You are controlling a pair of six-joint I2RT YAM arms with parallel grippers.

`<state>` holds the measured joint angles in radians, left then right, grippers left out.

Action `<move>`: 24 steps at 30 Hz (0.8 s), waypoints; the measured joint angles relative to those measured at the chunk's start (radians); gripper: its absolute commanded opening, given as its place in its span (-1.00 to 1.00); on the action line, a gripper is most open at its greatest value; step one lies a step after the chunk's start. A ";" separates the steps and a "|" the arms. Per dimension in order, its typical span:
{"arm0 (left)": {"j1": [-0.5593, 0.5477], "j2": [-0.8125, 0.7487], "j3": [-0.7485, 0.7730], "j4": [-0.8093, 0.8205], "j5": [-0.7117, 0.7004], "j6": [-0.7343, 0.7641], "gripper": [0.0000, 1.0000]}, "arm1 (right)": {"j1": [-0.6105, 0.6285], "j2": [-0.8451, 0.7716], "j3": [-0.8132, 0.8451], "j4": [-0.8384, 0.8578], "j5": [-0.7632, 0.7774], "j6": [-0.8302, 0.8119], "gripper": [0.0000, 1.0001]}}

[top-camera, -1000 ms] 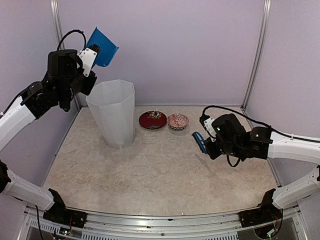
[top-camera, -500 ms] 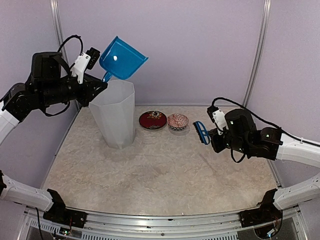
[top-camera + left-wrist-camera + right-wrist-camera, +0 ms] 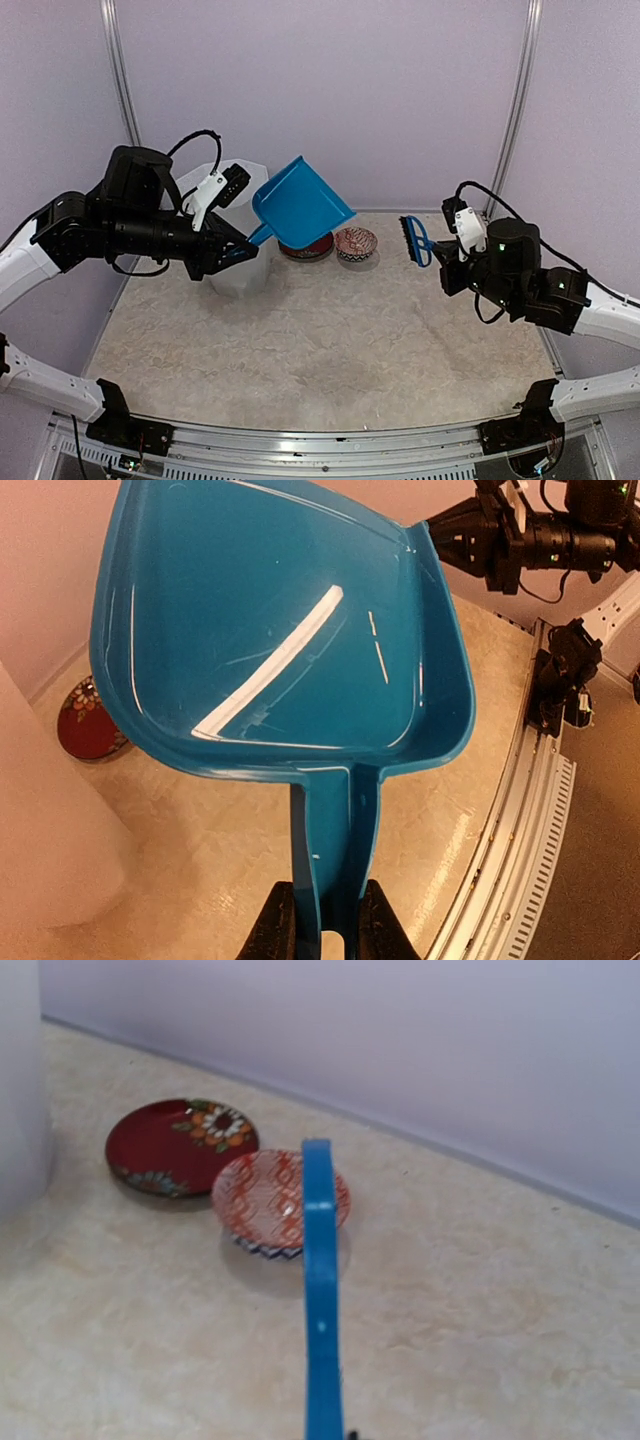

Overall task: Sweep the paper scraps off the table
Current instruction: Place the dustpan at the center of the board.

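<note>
Table (image 3: 330,350): beige, mottled, taking up the whole floor of the enclosure beneath both arms. A metal frame (image 3: 330,440) is running along its near edge.

White bin (image 3: 238,278): tall and faceted, standing upright at the back left of the table. The left arm is crossing in front of it and hiding most of it in the top view.

Dustpan (image 3: 305,200): blue, hanging in the air just right of the bin, tilted with its open mouth up and to the right. In the top view it is overlapping the back of the red bowl. From the left wrist its inside is showing bare glossy plastic with glare streaks.

Left gripper (image 3: 243,248): clamping the dustpan's handle, one finger pressing on each side of it.

Right gripper (image 3: 446,262): closed on the handle of the brush (image 3: 413,240) and holding it off the table at the right, bristle head pointing toward the bowls.

Red bowl (image 3: 182,1148): flowered, sitting at the back centre of the table.

Pink-and-white bowl (image 3: 280,1200): sitting just right of the red bowl. The two rims are meeting or nearly so; I cannot tell which.

Paper scraps: I cannot tell where they are lying. No view is showing them.
</note>
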<state>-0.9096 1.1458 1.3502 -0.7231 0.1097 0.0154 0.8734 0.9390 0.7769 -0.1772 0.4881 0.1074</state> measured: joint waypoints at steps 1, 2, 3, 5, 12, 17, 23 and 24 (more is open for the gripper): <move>-0.006 0.002 -0.026 0.003 0.012 -0.013 -1.00 | 0.000 -0.008 -0.007 0.009 0.007 -0.003 -1.00; -0.010 0.006 -0.051 0.010 0.023 -0.027 -1.00 | 0.000 -0.018 -0.017 0.017 0.015 -0.006 -1.00; -0.014 0.009 -0.079 0.020 0.034 -0.041 -1.00 | 0.000 -0.029 -0.026 0.027 0.024 -0.010 -1.00; -0.022 0.018 -0.129 0.037 0.049 -0.071 -1.00 | -0.001 -0.052 -0.045 0.048 0.044 -0.014 -1.00; -0.034 0.080 -0.267 0.137 0.083 -0.177 -1.00 | -0.005 -0.124 -0.109 0.146 0.103 -0.022 -1.00; -0.047 0.168 -0.350 0.249 0.093 -0.271 -1.00 | -0.005 -0.130 -0.142 0.188 0.115 -0.031 -1.00; -0.054 0.300 -0.381 0.367 0.099 -0.349 -1.00 | -0.005 -0.115 -0.166 0.217 0.102 -0.041 -1.00; -0.055 0.324 -0.380 0.383 0.099 -0.360 -1.00 | -0.005 -0.112 -0.171 0.221 0.098 -0.042 -1.00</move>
<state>-0.9646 1.4700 0.9699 -0.3401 0.2085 -0.3447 0.8680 0.8268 0.6064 0.0441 0.5858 0.0650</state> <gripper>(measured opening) 0.157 0.051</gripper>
